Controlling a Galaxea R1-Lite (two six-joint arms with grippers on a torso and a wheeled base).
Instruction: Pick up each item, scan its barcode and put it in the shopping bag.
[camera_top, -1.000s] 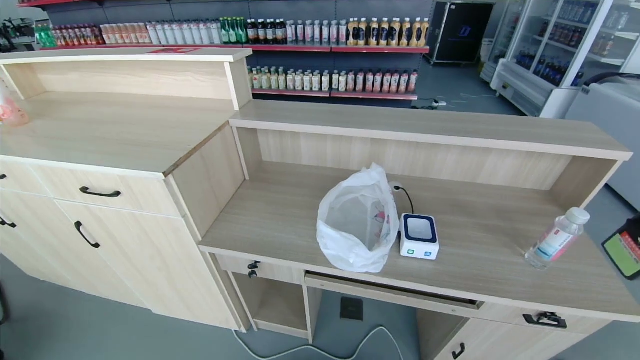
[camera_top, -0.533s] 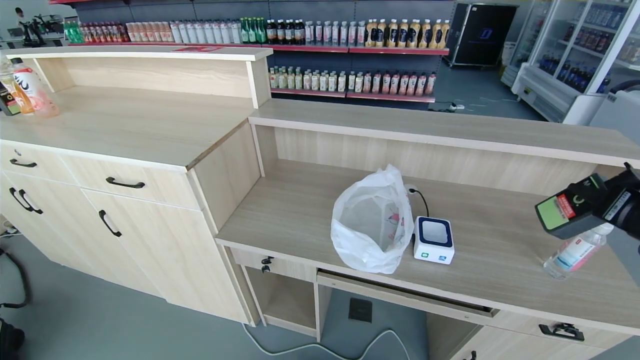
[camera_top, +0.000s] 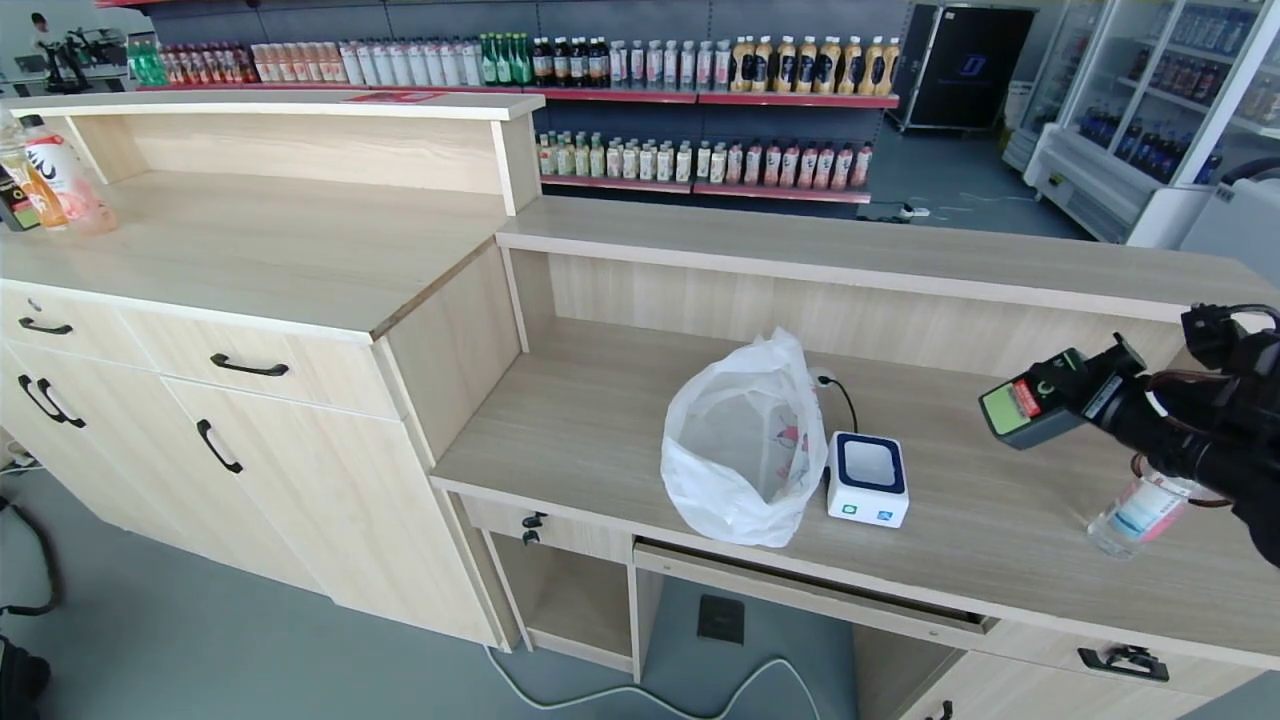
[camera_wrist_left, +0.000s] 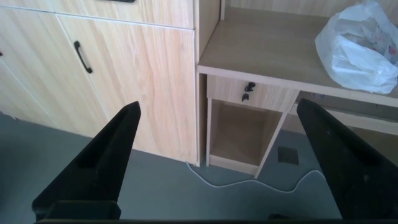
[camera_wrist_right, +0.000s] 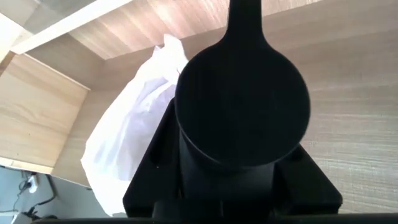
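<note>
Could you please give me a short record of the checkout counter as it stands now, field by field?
surface: wooden counter
shopping bag: white plastic, mouth open, standing on the counter
scanner: small white box close beside the bag, on the robot's right
water bottle: clear, standing at the counter's right end, partly behind the right arm
right gripper: holds a black item with a green label above the counter
left gripper: open, empty, over the floor before the counter

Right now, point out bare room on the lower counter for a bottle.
Bare: the lower counter left of the bag, and the patch between scanner and water bottle. Crowded: bag and scanner side by side; the held box hangs above the right end.
</note>
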